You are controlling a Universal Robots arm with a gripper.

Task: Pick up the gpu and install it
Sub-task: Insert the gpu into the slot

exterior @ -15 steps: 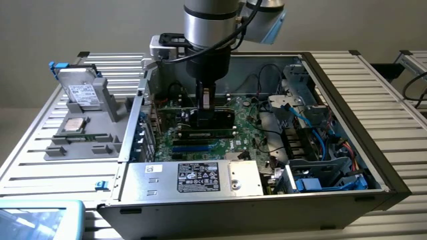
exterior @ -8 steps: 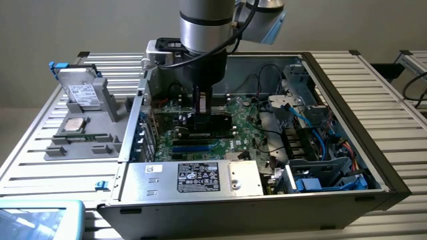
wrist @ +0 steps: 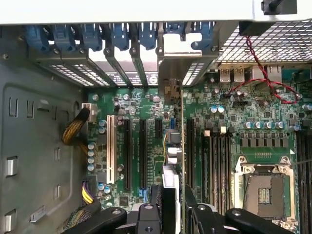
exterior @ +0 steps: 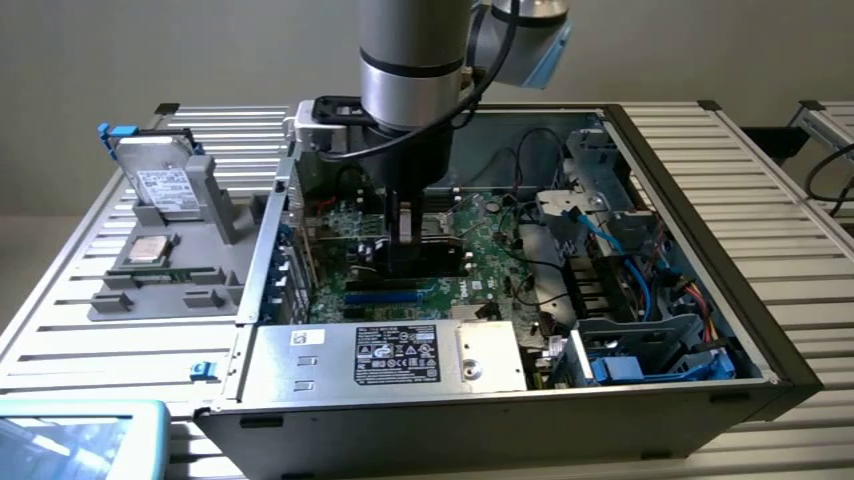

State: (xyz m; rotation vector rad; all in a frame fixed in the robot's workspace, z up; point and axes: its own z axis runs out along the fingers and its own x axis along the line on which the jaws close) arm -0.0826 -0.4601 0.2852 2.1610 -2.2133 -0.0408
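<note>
Item, exterior view's left: grey tray (exterior: 174,270) on the tabletop (exterior: 80,330), hard drive (exterior: 167,188) propped in it. Centre: open computer case (exterior: 534,420). Inside it my fingers (exterior: 408,228) pinch the gpu (exterior: 424,262), held on edge over the motherboard (exterior: 494,260) slots; whether it touches them I cannot tell. Right: blue cables (exterior: 627,250).

Power supply (exterior: 400,355) and cables (exterior: 617,245) (blue) hem the motherboard (exterior: 494,255).

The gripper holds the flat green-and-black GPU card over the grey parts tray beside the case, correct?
Not quite. The gripper holds the GPU card over the large green motherboard inside the open grey computer case, not over the tray; the exterior view shows it.
</note>
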